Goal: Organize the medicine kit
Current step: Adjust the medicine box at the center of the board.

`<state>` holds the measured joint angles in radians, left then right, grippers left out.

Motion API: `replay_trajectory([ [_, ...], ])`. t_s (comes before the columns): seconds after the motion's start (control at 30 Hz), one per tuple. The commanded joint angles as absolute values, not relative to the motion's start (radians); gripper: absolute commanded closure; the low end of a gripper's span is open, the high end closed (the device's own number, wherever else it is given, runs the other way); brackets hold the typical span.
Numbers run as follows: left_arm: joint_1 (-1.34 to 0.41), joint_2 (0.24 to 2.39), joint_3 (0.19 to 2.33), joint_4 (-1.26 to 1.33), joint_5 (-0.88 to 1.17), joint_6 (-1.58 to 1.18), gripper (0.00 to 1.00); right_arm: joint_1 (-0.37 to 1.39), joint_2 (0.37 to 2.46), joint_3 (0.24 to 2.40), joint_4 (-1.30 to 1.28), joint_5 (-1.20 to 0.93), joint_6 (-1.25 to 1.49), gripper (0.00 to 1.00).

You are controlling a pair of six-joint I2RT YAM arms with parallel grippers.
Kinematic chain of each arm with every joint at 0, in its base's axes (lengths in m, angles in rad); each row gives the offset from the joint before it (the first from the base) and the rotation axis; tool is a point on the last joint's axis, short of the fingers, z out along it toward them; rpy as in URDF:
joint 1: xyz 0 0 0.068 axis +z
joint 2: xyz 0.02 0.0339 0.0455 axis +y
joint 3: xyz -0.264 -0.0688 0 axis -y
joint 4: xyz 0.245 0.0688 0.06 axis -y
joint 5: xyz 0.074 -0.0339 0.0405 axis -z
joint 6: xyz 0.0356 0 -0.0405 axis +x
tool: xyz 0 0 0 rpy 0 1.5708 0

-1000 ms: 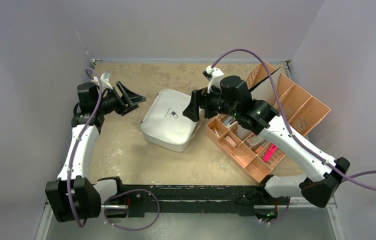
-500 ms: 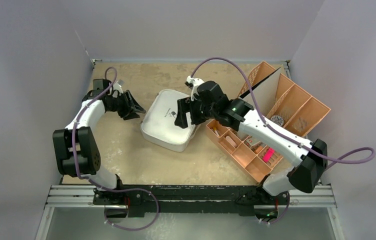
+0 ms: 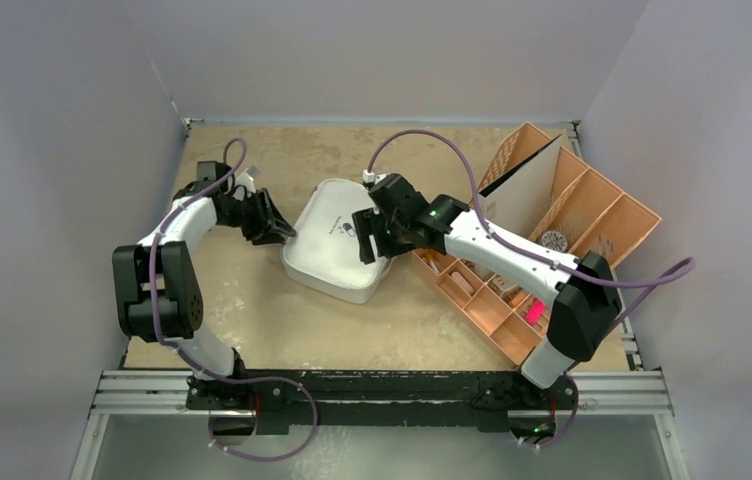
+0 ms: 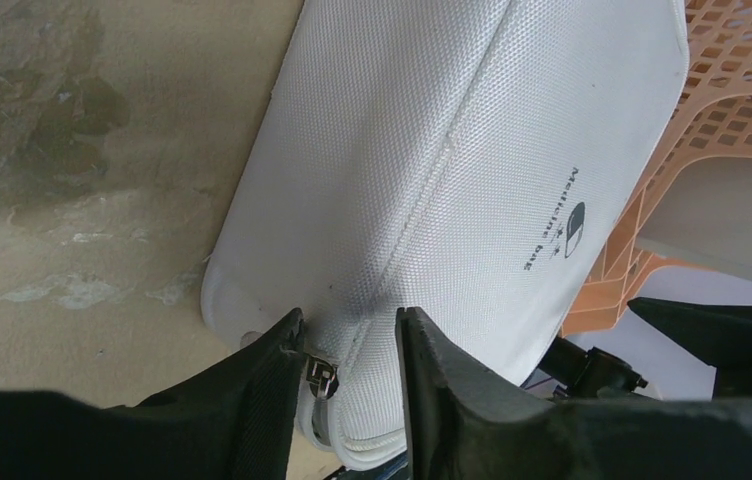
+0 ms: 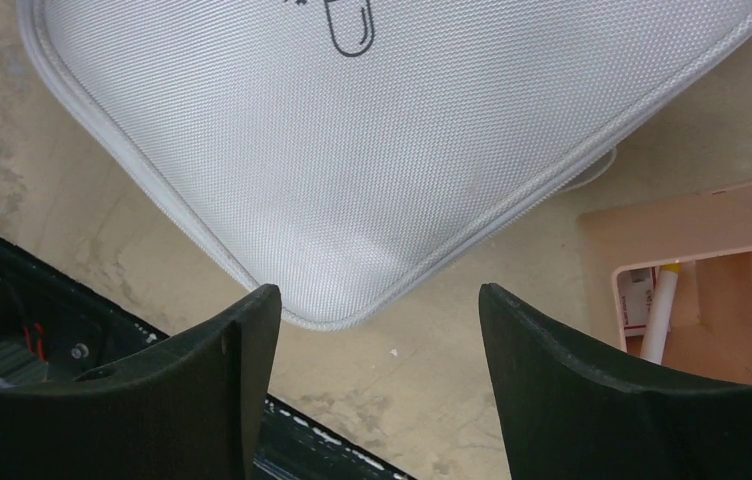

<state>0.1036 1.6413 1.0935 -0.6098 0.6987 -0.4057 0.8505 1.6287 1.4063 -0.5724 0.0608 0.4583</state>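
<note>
The medicine kit (image 3: 327, 250) lies closed in the middle of the table, pale grey-white, its pill logo (image 3: 349, 229) facing up. At its left corner my left gripper (image 3: 277, 228) is closing on the rounded edge. In the left wrist view the kit (image 4: 432, 150) fills the gap of the left gripper (image 4: 350, 325), and a metal zipper pull (image 4: 320, 377) sits against the left finger. My right gripper (image 3: 365, 240) hovers open over the kit's right side. The right wrist view shows the kit's corner (image 5: 352, 150) just beyond the right gripper (image 5: 372, 300), with bare table between the fingers.
An orange compartmented tray (image 3: 482, 300) with small items, one pink (image 3: 539, 305), stands right of the kit. Its open lid (image 3: 602, 210) leans toward the back right corner. Walls close the table at left, back and right. A black rail (image 3: 382, 385) runs along the near edge.
My left gripper has come down to the kit's left corner and its jaws have narrowed onto it. The right gripper has moved down over the kit, its jaws slightly narrower.
</note>
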Motion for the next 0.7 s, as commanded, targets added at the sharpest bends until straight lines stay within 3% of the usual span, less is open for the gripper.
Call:
replay_trajectory([
  [0.0, 0.095, 1.647, 1.104, -0.590, 0.726, -0.369, 0.67, 0.854, 1.632, 1.422, -0.588, 0.115, 0.490, 0.27],
  [0.17, 0.086, 1.634, 1.100, -0.607, 0.696, -0.356, 0.79, 0.854, 1.646, 1.413, -0.582, 0.088, 0.493, 0.29],
  [0.5, 0.053, 1.620, 1.053, -0.626, 0.653, -0.331, 0.78, 0.854, 1.631, 1.358, -0.567, 0.102, 0.545, 0.30],
  [0.67, 0.051, 1.573, 1.022, -0.660, 0.590, -0.358, 0.91, 0.854, 1.656, 1.350, -0.584, 0.131, 0.579, 0.33],
])
